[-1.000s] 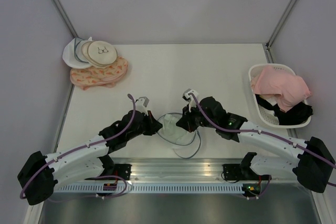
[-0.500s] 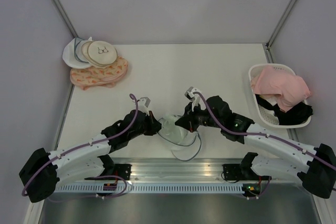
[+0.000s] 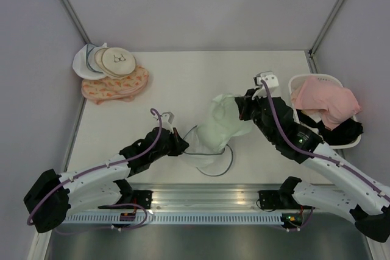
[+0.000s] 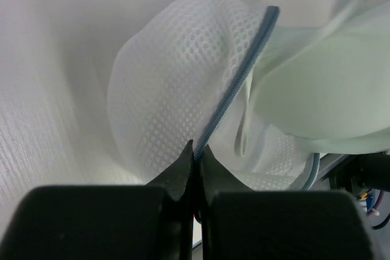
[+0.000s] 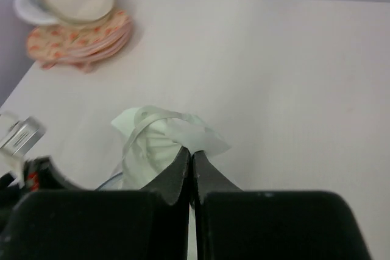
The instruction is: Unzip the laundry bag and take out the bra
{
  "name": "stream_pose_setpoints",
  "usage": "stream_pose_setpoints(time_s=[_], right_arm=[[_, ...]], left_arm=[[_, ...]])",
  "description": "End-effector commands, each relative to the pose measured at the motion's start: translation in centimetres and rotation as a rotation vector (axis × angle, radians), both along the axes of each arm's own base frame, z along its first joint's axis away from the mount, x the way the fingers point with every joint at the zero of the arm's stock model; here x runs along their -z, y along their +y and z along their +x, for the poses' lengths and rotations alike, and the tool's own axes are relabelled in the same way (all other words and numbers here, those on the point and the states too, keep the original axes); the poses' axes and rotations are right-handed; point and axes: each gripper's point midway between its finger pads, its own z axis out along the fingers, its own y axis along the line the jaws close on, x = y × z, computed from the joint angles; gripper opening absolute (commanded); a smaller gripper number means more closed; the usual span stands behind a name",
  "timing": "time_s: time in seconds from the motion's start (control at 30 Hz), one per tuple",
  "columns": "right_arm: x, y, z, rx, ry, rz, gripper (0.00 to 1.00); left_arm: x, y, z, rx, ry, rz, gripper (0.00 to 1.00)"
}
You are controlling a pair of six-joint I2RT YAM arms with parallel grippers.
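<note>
The laundry bag (image 3: 204,152) is found near the front edge of the worktop (image 3: 183,80), just ahead of the arm bases, with its grey-blue zipper (image 4: 234,89) parted. The bag's zippered rim is pinched between the closed jaws of the left end effector (image 3: 181,148). The bra (image 3: 222,125) is stretched up and to the right from the bag's mouth. Its lower part is at the mesh, and its upper edge is clamped in the fully closed right end effector (image 3: 242,109).

Broad bare worktop is seen behind and to the left of the pair, up to the back wall. At the far left corner, stacked cream and white discs (image 3: 108,60) are set on a pink patterned round bag (image 3: 116,87), well apart from the work. At the right edge, a white basket (image 3: 300,81) holding a pink garment (image 3: 326,103) and a black garment (image 3: 342,132) is placed just beside the right arm, so room on that side is narrowed.
</note>
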Motion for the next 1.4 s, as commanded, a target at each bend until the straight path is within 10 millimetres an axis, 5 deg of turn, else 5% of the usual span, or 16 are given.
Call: stream_pose_setpoints(time_s=[0.0, 0.23, 0.53, 0.83, 0.93, 1.1, 1.23, 1.37], right_arm=[[-4.9, -8.1, 2.1, 0.39, -0.114, -0.039, 0.0], [-9.9, -18.0, 3.3, 0.77, -0.197, -0.046, 0.01], [-13.8, -25.5, 5.8, 1.035, -0.221, 0.019, 0.0], [-8.3, -34.4, 12.9, 1.138, -0.057, 0.244, 0.0], [-7.6, -35.1, 15.9, 1.074, -0.049, 0.322, 0.0], [-11.0, -33.6, 19.6, 0.858, -0.127, 0.422, 0.0], [-15.8, -33.7, 19.7, 0.833, -0.248, 0.434, 0.0], [-17.1, -34.7, 20.1, 0.845, -0.279, 0.437, 0.01]], left_arm=[[-0.8, -0.2, 0.9, -0.038, -0.025, -0.027, 0.02], [-0.6, -0.3, 0.8, -0.034, -0.013, -0.023, 0.02], [-0.9, -0.5, 0.5, -0.006, -0.004, -0.023, 0.02], [-1.4, -0.4, 0.0, 0.014, -0.001, -0.026, 0.02], [-2.0, -0.4, 0.0, 0.014, -0.008, -0.041, 0.02], [-2.2, -0.4, 0.1, 0.016, -0.01, -0.028, 0.02], [-2.3, -0.5, 0.4, 0.014, -0.007, -0.013, 0.02], [-1.9, -0.5, 0.5, 0.016, 0.003, -0.001, 0.02]])
